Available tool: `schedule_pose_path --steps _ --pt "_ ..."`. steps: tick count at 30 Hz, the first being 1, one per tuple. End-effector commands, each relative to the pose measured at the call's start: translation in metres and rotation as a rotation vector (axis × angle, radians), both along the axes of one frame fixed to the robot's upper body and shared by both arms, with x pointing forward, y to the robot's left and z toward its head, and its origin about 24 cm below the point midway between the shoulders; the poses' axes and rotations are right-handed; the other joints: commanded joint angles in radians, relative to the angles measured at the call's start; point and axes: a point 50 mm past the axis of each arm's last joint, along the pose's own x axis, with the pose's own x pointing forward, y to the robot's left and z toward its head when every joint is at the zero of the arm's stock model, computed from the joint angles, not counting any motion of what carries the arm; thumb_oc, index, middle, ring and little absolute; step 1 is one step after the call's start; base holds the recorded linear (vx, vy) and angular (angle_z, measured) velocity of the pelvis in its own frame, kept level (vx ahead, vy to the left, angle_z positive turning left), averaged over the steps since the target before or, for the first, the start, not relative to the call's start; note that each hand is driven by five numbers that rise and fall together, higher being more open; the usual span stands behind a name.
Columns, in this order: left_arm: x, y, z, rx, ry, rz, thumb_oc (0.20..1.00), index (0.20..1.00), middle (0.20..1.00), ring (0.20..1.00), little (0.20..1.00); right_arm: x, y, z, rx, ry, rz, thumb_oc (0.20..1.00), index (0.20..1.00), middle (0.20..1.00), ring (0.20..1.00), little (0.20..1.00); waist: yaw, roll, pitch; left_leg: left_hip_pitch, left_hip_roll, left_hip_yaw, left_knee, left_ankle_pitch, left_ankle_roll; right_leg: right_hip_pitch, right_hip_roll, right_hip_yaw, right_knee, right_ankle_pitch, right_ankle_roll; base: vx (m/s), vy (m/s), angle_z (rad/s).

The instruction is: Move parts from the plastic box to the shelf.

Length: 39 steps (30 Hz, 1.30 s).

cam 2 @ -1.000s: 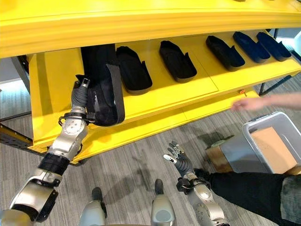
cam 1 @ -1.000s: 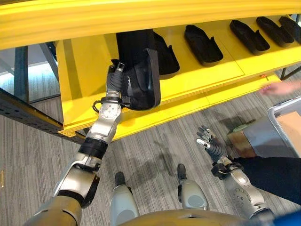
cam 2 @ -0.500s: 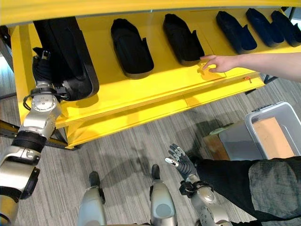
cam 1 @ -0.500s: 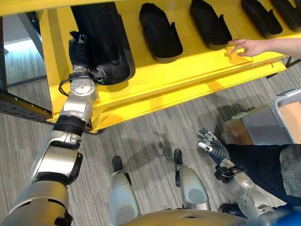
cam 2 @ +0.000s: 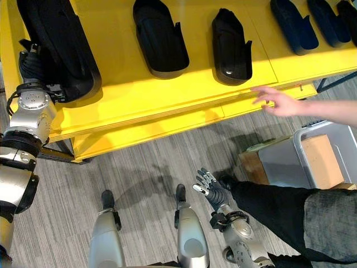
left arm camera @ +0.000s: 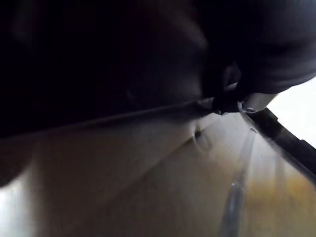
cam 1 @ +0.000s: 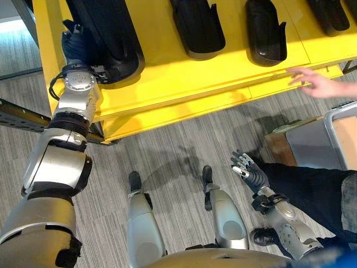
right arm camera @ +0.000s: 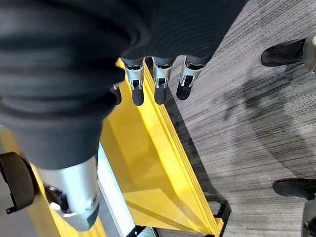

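Both arms differ: left hand (cam 1: 75,47) grips the black part (cam 1: 109,33); right hand (cam 1: 248,170) hangs slack-fingered.

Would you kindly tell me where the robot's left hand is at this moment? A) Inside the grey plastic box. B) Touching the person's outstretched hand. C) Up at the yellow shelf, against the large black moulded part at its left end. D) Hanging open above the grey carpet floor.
C: the left hand is raised to the yellow shelf, right against the large black moulded part at the shelf's left end, while the right hand hangs over the floor.
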Motion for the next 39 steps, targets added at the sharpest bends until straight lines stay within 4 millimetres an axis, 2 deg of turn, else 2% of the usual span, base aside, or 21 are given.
schedule_pose_path --steps 1,4,23,30,39 --pt "-0.006 0.016 0.043 0.047 -0.092 0.043 0.2 0.2 0.2 0.2 0.2 0.001 -0.009 0.017 0.03 -0.073 0.003 1.0 1.0 1.0 1.0 1.0 -0.002 0.001 -0.061 -0.039 0.035 0.008 0.046 -0.011 -0.001 0.0 -0.047 0.022 0.062 -0.011 0.001 0.0 0.0 0.0" --pt "-0.004 0.015 0.046 0.062 -0.073 0.05 0.2 0.2 0.2 0.2 0.2 0.0 -0.011 0.017 0.027 -0.068 0.006 1.0 1.0 1.0 1.0 1.0 -0.002 0.003 -0.059 -0.039 0.041 0.004 0.062 -0.046 -0.006 0.006 -0.042 0.024 0.068 -0.033 0.005 0.09 0.0 -0.02" --pt "-0.003 0.024 0.046 0.079 0.024 0.089 0.2 0.2 0.2 0.2 0.2 -0.001 -0.018 0.018 0.015 -0.06 0.028 1.0 1.0 1.0 1.0 1.0 -0.006 0.004 -0.049 -0.1 0.029 0.0 0.095 -0.059 0.0 -0.029 -0.046 0.029 0.058 -0.028 0.004 0.0 0.001 0.0" --pt "-0.007 0.035 0.045 0.177 0.102 0.144 0.2 0.2 0.2 0.2 0.2 -0.004 -0.021 0.018 0.006 -0.051 0.041 1.0 1.0 1.0 1.0 1.0 -0.003 0.007 -0.052 -0.108 0.026 0.002 0.1 -0.062 0.002 -0.03 -0.049 0.028 0.053 -0.03 0.003 0.0 0.0 0.0" --pt "-0.011 0.041 0.052 0.164 0.077 0.165 0.2 0.2 0.2 0.2 0.2 -0.005 -0.027 0.02 0.0 -0.055 0.045 1.0 1.0 1.0 1.0 1.0 -0.005 0.007 -0.05 -0.126 0.023 0.005 0.104 -0.064 0.002 -0.042 -0.05 0.03 0.049 -0.024 0.004 0.0 -0.001 -0.01"
